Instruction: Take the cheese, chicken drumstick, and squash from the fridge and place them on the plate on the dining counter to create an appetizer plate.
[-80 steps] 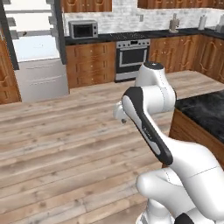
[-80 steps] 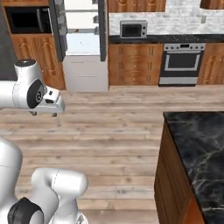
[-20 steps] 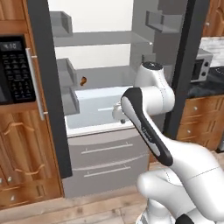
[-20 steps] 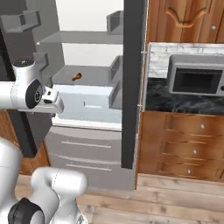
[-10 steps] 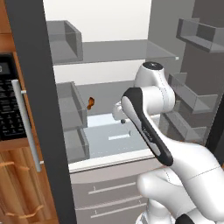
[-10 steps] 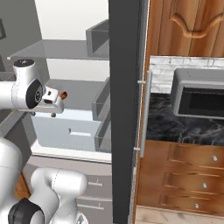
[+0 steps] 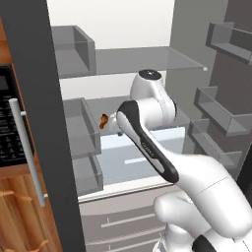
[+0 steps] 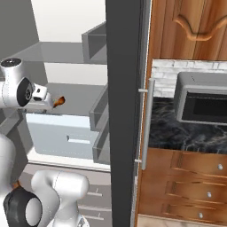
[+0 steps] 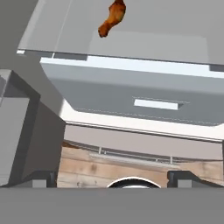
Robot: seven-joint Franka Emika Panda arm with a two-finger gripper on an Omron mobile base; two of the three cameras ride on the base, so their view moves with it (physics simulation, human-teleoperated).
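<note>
The base has driven up close to the open fridge [image 7: 147, 59], so its shelves now loom large. The drumstick [image 9: 112, 17] lies on the middle shelf above the drawer [image 9: 144, 98]. The gripper [image 9: 112, 178], spread wide and empty, can start reaching.

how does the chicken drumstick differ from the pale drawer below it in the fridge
The chicken drumstick is small and brown-orange; the pale drawer is wide and pale grey-blue. The drumstick is rounded and lies loose on the grey shelf; the drawer is a flat-fronted box built in beneath that shelf. Both sit inside the open fridge.
</note>
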